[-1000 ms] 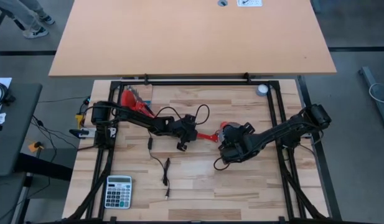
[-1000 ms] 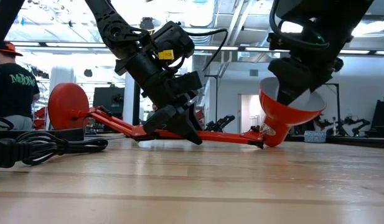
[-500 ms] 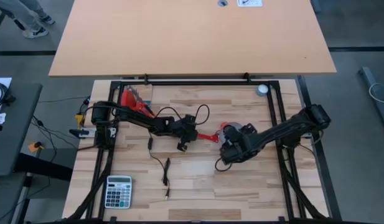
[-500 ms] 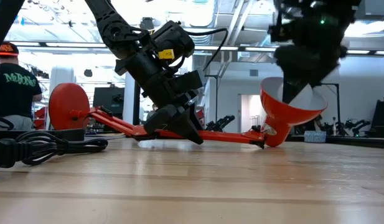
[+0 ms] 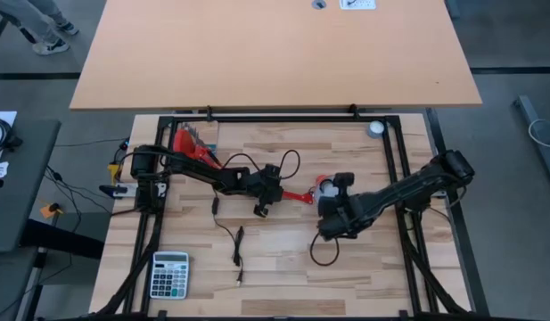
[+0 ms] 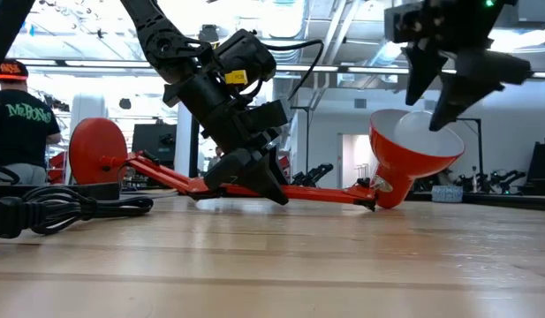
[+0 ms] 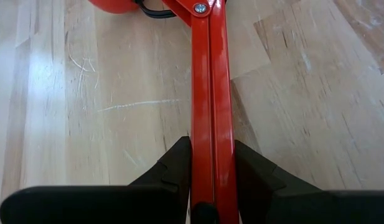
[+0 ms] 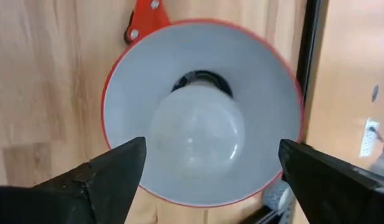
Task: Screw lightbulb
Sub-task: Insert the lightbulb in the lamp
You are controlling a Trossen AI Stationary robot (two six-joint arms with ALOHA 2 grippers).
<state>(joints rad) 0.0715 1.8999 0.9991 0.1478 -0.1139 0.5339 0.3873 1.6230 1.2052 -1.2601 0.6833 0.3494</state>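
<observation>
Wooden plank tabletop (image 5: 283, 259) inside a black metal frame; big plain orange-brown board beyond it. Red metal desk lamp lies on its side across the tabletop, round red base (image 6: 97, 150) at one end, red cone shade with white inside (image 8: 203, 112) at the other. Small white pear-shaped lightbulb (image 8: 196, 133) sits in the shade's socket, screw base hidden. Right gripper (image 8: 207, 168) hovers just in front of the shade mouth, fingers spread wide, clear of the bulb, holding nothing. Left gripper (image 7: 211, 180) is clamped on the lamp's thin red arm rod (image 7: 208, 81), one dark finger on each side, pinning it low to the wood. Black power cord (image 5: 235, 242) trails loose over the planks. Grey-white calculator (image 5: 169, 273) near the front left corner. Small round grey disc (image 5: 375, 128) at the far right edge. Person in a dark shirt (image 6: 18, 115) in the background, low view.
</observation>
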